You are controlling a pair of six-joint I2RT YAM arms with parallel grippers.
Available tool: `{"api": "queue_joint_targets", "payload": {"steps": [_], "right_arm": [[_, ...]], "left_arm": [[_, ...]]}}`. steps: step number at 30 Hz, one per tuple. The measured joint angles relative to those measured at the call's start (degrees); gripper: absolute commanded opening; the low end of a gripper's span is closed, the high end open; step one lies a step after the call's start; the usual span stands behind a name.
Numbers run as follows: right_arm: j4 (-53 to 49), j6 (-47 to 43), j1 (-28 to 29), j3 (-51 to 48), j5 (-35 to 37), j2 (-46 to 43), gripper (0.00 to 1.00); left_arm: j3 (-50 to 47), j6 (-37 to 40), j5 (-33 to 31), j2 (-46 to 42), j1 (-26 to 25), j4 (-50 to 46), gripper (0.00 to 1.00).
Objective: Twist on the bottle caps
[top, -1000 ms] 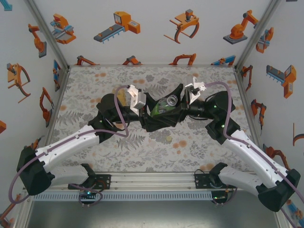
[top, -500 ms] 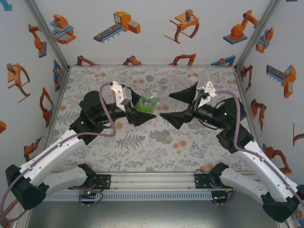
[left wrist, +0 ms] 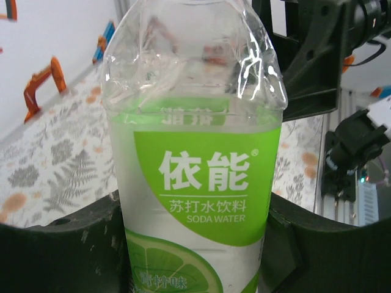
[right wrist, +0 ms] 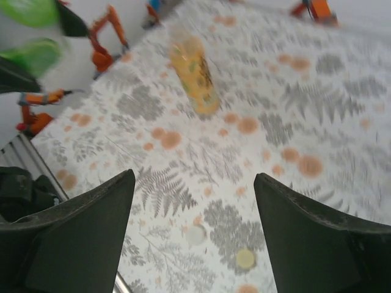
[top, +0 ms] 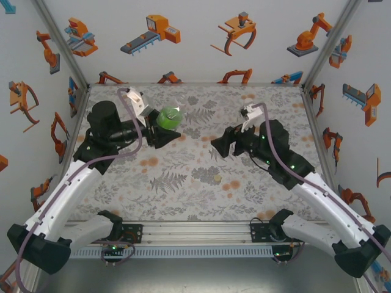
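1. Left gripper [top: 162, 126]: clamped on soda bottle [left wrist: 195, 183], raised over table [top: 183, 201], rear left.
2. Right gripper [right wrist: 194, 213]: jaws apart, nothing between.
3. Amber bottle [right wrist: 194, 76]: on table, beyond right gripper.
4. White cap [right wrist: 195, 235], yellow cap [right wrist: 245, 259]: loose on table, near each other, between right fingers in wrist view.

Floral-print table cover [top: 183, 189], white walls [top: 195, 64] w/ orange robot stickers [top: 160, 25], alu rail [top: 195, 232] at near edge

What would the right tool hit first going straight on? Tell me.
Most likely the left arm or the bottle it holds, well above the white cap and yellow cap seen between the fingers of the right tool. The amber bottle lies farther on; depth is unclear.
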Motion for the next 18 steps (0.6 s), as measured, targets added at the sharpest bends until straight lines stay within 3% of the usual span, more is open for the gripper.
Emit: {"api": "queue_joint_targets", "payload": {"steps": [6, 12, 18], "right_arm": [[-7.61, 4.81, 0.09, 0.00, 3.26, 8.04, 0.60], [-11.47, 9.35, 1.73, 0.00, 3.85, 15.65, 0.57], [-12.59, 11.91, 3.39, 0.00, 4.79, 20.02, 0.55]], "left_arm": [[0.70, 4.04, -0.57, 4.09, 0.02, -4.92, 0.00], [-8.37, 4.52, -0.57, 0.04, 0.24, 0.35, 0.00], [-9.68, 4.52, -1.86, -2.34, 0.24, 3.85, 0.00]]}}
